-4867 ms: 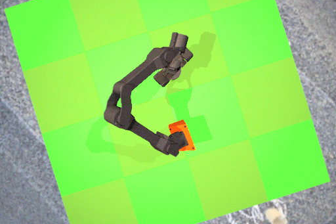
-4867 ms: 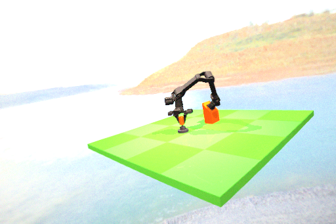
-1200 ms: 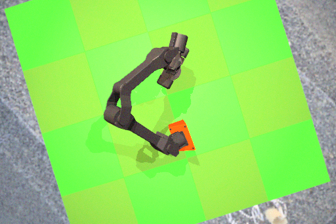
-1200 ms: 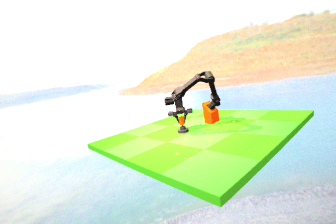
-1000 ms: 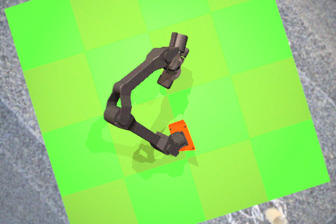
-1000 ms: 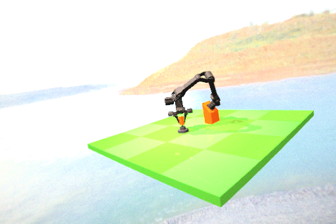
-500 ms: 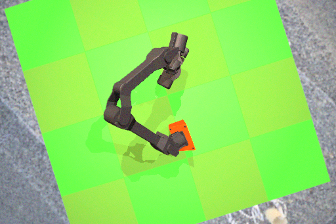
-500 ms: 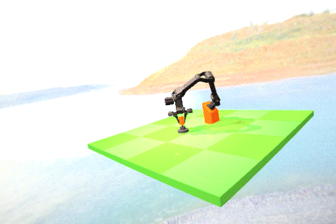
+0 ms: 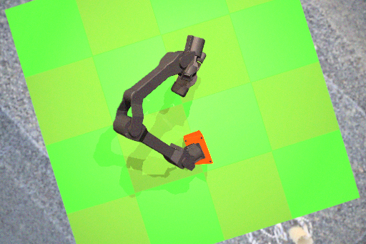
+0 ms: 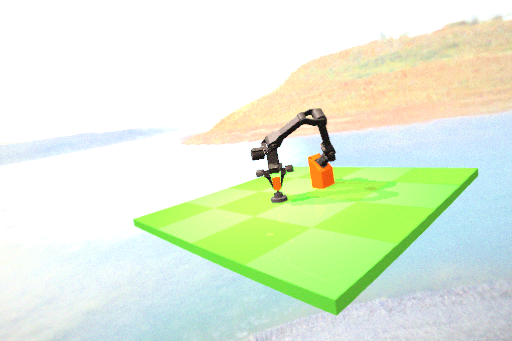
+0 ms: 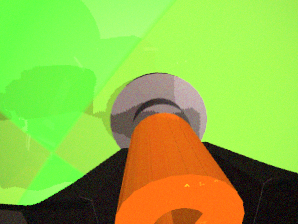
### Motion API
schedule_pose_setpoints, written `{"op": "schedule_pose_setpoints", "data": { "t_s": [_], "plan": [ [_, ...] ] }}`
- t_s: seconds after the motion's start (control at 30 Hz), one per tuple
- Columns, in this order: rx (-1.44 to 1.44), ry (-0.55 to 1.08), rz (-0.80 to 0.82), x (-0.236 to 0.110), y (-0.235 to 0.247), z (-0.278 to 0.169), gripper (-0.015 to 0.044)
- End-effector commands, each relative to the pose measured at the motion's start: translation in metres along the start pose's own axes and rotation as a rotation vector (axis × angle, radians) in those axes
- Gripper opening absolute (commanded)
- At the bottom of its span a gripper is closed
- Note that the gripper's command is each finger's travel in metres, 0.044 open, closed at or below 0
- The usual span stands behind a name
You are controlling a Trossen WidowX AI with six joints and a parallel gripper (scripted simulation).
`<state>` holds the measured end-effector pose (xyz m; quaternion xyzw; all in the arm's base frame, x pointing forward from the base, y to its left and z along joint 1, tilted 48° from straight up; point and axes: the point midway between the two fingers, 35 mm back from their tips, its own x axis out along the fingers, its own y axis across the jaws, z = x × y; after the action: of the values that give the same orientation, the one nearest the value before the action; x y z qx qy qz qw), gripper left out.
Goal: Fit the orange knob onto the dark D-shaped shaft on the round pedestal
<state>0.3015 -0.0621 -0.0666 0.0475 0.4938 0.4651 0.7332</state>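
No room, kitchen or workshop: an open-air setting with a bare test platform. Green checkered desk [image 10: 350, 237], a thin square slab of light and darker tiles, seeming to float with no legs in sight. Behind it in the exterior view, a brown and green hillside [image 10: 400, 77] sloping down to pale blue water [image 10: 450, 137], under a washed-out white sky [image 10: 150, 32]. From above, grey gravelly ground [image 9: 332, 33] around the slab on all sides. No walls, shelves or furniture edges anywhere. On the slab, one dark jointed arm [image 9: 150, 80] rising from an orange block [image 10: 320, 172], its shadow [image 9: 161, 162] falling across the tiles.
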Motion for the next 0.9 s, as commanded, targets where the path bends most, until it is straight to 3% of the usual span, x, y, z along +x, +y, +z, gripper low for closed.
{"op": "schedule_pose_setpoints", "data": {
  "t_s": [0.0,0.87],
  "plan": [
    [0.005,-0.004,-0.002,-0.0053,-0.0009,-0.0011,0.0000],
    [-0.047,-0.004,-0.002,0.0015,-0.0007,-0.0002,0.0000]
  ]
}}
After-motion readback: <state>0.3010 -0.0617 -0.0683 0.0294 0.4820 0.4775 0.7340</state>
